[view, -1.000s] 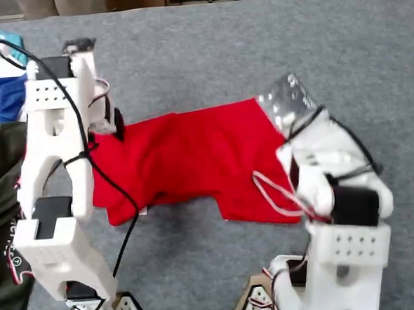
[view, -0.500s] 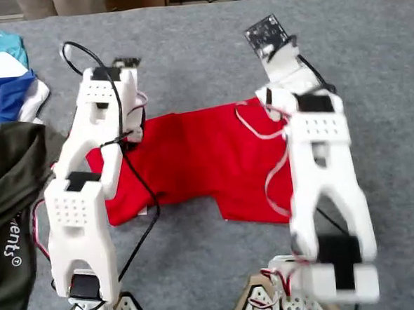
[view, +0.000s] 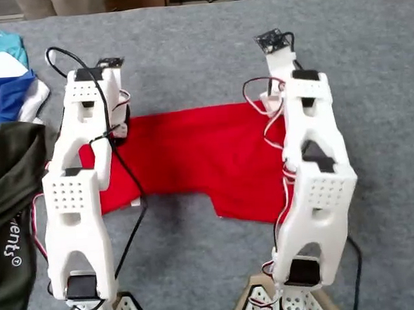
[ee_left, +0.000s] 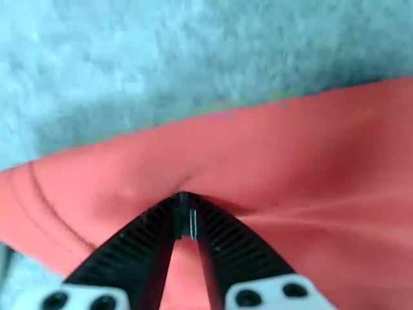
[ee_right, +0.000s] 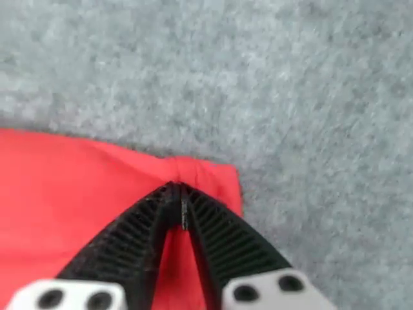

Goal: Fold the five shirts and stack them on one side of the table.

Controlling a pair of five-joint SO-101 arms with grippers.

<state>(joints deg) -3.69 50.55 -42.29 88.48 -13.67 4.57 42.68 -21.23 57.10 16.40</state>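
- The grey table (view: 186, 51) carries everything.
- The shirt (view: 193, 156), red, lies flat near the middle of the table, between the two arms. Its long axis runs side to side across the table. The far edge is a nearly straight line from one gripper to the other. The near edge is stepped, and the cloth reaches closer to the arm bases on the right arm's side.
- The left arm (view: 72, 198) stretches forward over the shirt's left end, and the right arm (view: 314, 176) stretches forward over its right end.
- A pile (view: 10, 209) of other shirts (dark green, blue, white, teal) sits at the table's left edge, just beside the left arm.
- The left gripper (ee_left: 183, 210) is closed, its tips pinching a fold of red cloth close to the far edge.
- The right gripper (ee_right: 179, 197) is closed too, nipping the shirt just inside its far right corner.
- A second ago the right arm was drawn back, folded near its base. Both arms now reach straight out to the far edge.
- The far edge then sloped up toward the right and the cloth was wrinkled. It now lies level and smoother.
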